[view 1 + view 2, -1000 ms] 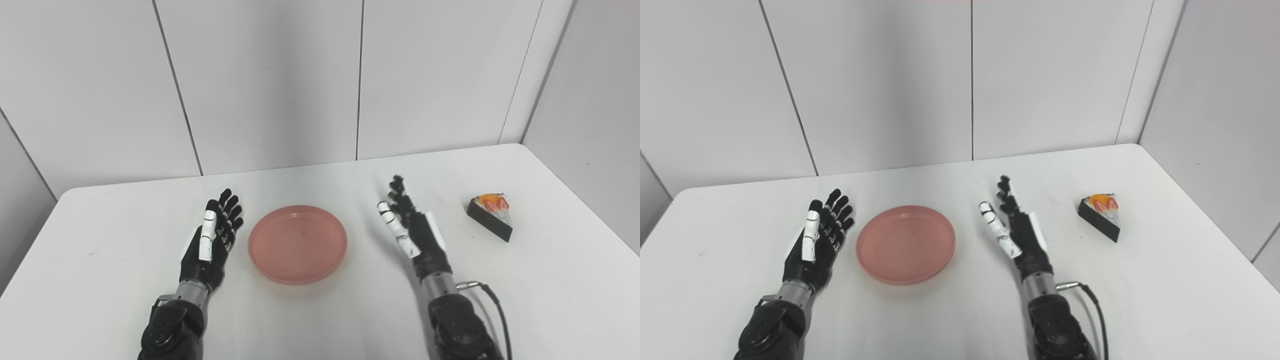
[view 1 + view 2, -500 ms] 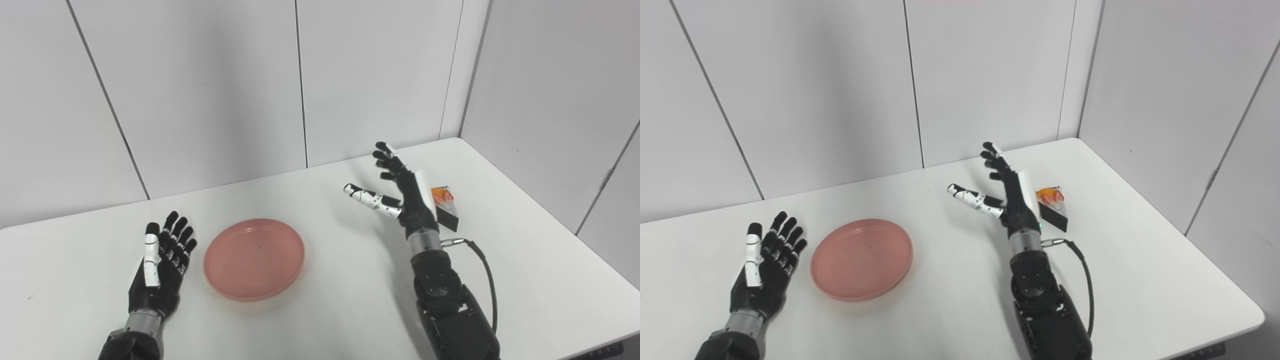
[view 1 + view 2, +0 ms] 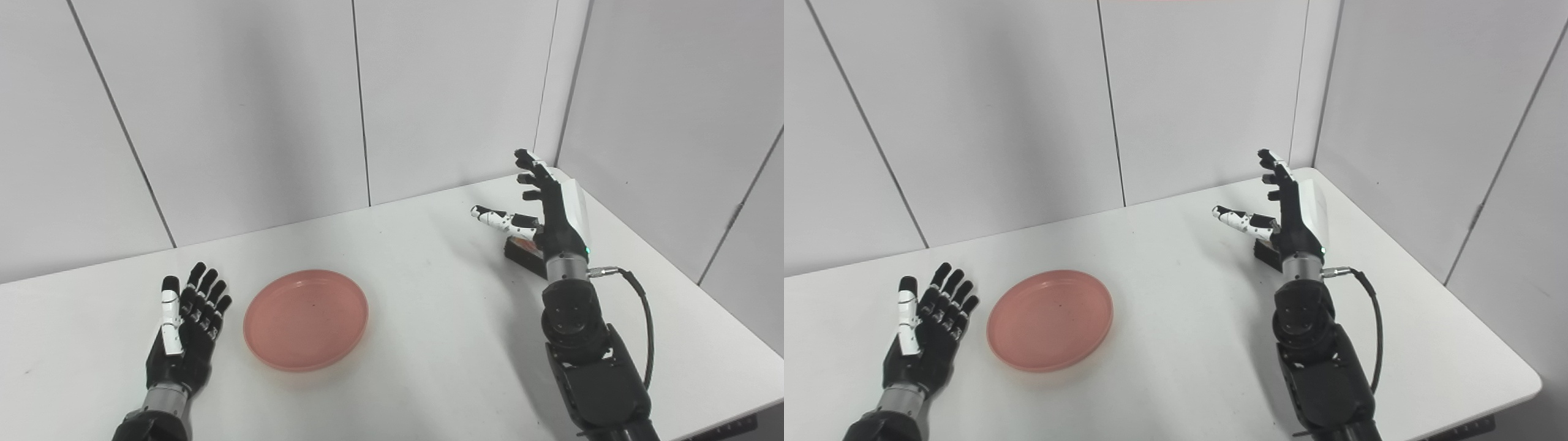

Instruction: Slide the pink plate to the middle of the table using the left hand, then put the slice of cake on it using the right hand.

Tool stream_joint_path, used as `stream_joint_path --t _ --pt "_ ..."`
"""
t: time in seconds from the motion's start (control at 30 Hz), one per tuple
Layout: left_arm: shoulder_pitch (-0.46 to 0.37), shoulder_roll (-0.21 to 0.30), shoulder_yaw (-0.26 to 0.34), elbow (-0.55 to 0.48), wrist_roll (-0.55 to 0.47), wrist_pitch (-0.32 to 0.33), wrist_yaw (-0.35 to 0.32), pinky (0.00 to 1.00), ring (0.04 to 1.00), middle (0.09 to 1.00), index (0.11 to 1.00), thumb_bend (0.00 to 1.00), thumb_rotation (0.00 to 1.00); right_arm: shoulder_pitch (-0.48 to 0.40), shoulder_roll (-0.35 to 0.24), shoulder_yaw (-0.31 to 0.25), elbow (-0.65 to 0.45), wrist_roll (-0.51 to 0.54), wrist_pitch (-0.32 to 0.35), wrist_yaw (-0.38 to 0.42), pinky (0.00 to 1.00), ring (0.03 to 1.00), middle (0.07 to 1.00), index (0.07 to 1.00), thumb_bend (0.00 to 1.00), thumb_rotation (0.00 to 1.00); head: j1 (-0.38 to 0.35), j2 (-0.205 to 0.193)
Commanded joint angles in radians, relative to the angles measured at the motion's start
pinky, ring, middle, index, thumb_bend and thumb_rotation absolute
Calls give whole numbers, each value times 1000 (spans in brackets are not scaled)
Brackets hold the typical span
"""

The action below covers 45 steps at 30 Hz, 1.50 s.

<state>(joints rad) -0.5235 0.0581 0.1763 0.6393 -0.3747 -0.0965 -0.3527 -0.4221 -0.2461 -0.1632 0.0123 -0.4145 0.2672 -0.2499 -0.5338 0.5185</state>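
Your pink plate [image 3: 305, 319] lies flat on the white desk [image 3: 429, 343], just beside the fingertips of your left hand [image 3: 184, 334] on its inner side, apart from it with a narrow strip of bare desk between. The plate holds nothing. The left hand rests on the left part of the desk, palm showing, fingers spread and straight, released and gripping nothing. The slice of cake [image 3: 525, 254] sits well apart from the plate, far out on your right side, and you see only a little of it: a dark side and a bit of reddish top, just beneath and behind the heel of your right hand [image 3: 548, 211]. That hand is raised above the slice with its fingers pointing up and away from you and its thumb stretched out sideways toward the plate; it is spread wide and grasps nothing. Whether the palm touches the cake cannot be told, since the hand hides most of it. A black cable [image 3: 640, 312] loops out from the right wrist along the outer side of the forearm.
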Motion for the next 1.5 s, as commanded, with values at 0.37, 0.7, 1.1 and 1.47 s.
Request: stream_joint_path --t 0.37,0.7,1.1,1.47 --pt "19 7 23 41 -35 2 -24 1000 1000 1000 1000 703 1000 -24 -108 26 -45 -135 159 18 769 894 892 835 766 261 -43 -1" --pt "19 13 22 49 -30 2 -27 1000 1000 1000 1000 701 1000 -28 -143 64 43 -185 199 44 792 903 902 833 816 310 -53 5" --pt "26 11 8 20 -20 14 -19 1000 1000 1000 1000 707 1000 -42 -135 70 141 -181 202 73 739 874 914 814 848 288 -50 7" --pt "50 4 -5 -46 -11 48 -4 1000 1000 1000 1000 704 1000 -56 -132 96 240 -156 175 41 756 882 913 827 829 284 -42 12"
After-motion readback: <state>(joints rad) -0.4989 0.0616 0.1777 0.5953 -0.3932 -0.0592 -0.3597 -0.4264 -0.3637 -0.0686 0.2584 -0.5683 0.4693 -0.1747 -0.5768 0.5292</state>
